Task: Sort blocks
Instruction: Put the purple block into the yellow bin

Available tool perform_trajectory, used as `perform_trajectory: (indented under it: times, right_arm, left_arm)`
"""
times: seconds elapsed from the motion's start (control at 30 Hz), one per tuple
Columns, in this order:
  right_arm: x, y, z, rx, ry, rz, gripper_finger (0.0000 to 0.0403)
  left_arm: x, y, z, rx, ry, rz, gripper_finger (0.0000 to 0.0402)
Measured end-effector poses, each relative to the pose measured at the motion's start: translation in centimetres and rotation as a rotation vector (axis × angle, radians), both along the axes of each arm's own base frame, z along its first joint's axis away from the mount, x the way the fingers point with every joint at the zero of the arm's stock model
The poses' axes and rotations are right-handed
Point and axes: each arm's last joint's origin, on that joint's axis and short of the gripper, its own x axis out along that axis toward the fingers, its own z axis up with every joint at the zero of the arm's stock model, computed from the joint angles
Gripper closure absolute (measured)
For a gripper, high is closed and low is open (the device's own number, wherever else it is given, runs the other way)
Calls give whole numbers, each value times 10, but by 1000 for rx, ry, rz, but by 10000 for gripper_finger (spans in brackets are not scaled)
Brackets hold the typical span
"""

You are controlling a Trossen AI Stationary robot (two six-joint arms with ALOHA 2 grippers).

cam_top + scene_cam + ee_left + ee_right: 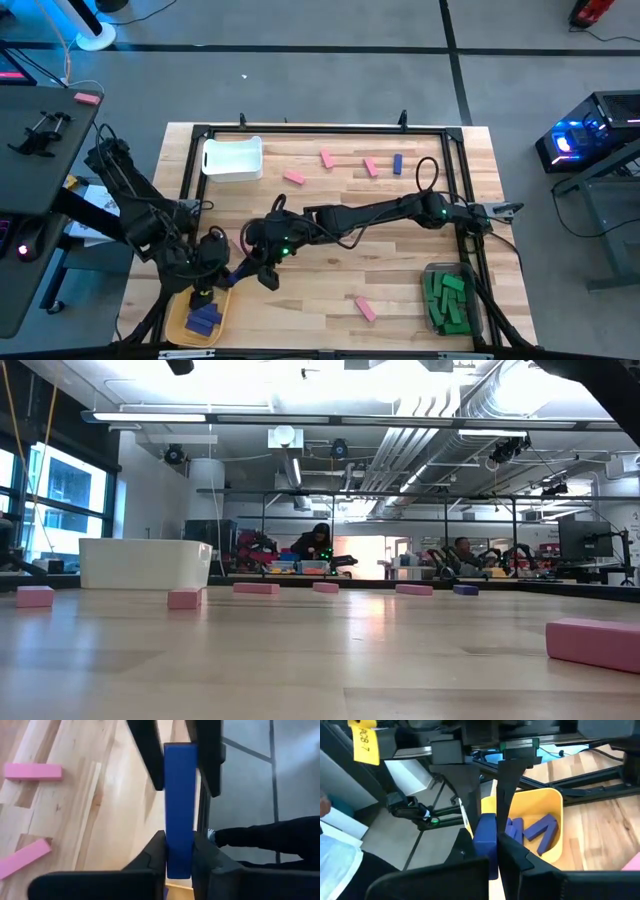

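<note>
One blue block (180, 810) is pinched at both ends, left claw (179, 854) on one, right claw (492, 845) on the other, just beside the yellow bin (180, 318). More blue ones (204, 314) piled inside that bin. Green blocks (446, 300) heaped in the clear bin. Pink blocks (365, 309) scattered flat on the bench, plus one blue (397, 164) at the far side.

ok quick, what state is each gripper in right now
left gripper: closed on the blue block
right gripper: closed on the same blue block
</note>
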Motion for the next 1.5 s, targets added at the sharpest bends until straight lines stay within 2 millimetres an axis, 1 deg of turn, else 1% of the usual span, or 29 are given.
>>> perform_trajectory:
  times: [0.03, 0.13, 0.2, 0.33, 0.43, 0.53, 0.63, 0.7, 0.8, 0.87, 0.93, 1.0, 1.07, 1.17, 1.23, 1.33, 1.4, 1.5]
  right_arm:
    - [0, 1, 0, -1, -1, -1, 403]
    - [0, 0, 0, -10, 1, -24, 400]
    - [-1, -2, -1, -12, 17, -37, 388]
    - [-4, -16, 5, -31, 50, -77, 332]
    - [-10, -26, 20, -75, 21, -122, 281]
    - [-19, -38, 39, -91, 12, -151, 241]
    - [-30, -48, 47, -108, 71, -164, 221]
    - [-36, -50, 48, -128, 118, -168, 219]
    - [-44, -52, 51, -146, 169, -180, 218]
    - [-46, -51, 50, -150, 198, -182, 218]
    - [-48, -49, 47, -157, 227, -186, 218]
    - [-47, -48, 45, -152, 235, -204, 218]
    - [-47, -48, 46, -142, 233, -223, 218]
    - [-48, -49, 47, -113, 243, -241, 218]
    - [-48, -49, 48, -95, 250, -255, 218]
    - [-52, -50, 55, -79, 237, -294, 218]
    - [-56, -48, 63, -76, 222, -319, 218]
    - [-61, -42, 69, -76, 212, -354, 218]
  left_arm:
    - [0, 0, 0, -6, -1, 0, 381]
    - [1, 2, 0, -5, 10, 1, 377]
    - [1, 2, -1, -8, 26, -8, 378]
    - [-8, 4, -5, 16, 109, 1, 378]
    - [-17, 3, -6, 12, 173, -3, 380]
    - [-29, -4, -7, -31, 241, -17, 380]
    - [-50, -17, -11, -69, 343, -32, 380]
    - [-67, -26, -19, -95, 396, -11, 380]
    - [-91, -39, -41, -152, 474, 49, 380]
    - [-104, -44, -57, -190, 505, 74, 380]
    - [-108, -45, -69, -220, 496, 127, 380]
    - [-105, -45, -76, -244, 463, 169, 379]
    - [-101, -43, -80, -242, 439, 198, 362]
    - [-94, -42, -81, -226, 418, 180, 313]
    - [-90, -41, -81, -204, 426, 133, 277]
    - [-87, -39, -81, -178, 475, 40, 231]
    - [-87, -37, -79, -184, 505, -27, 207]
    - [-87, -30, -70, -221, 504, -76, 186]
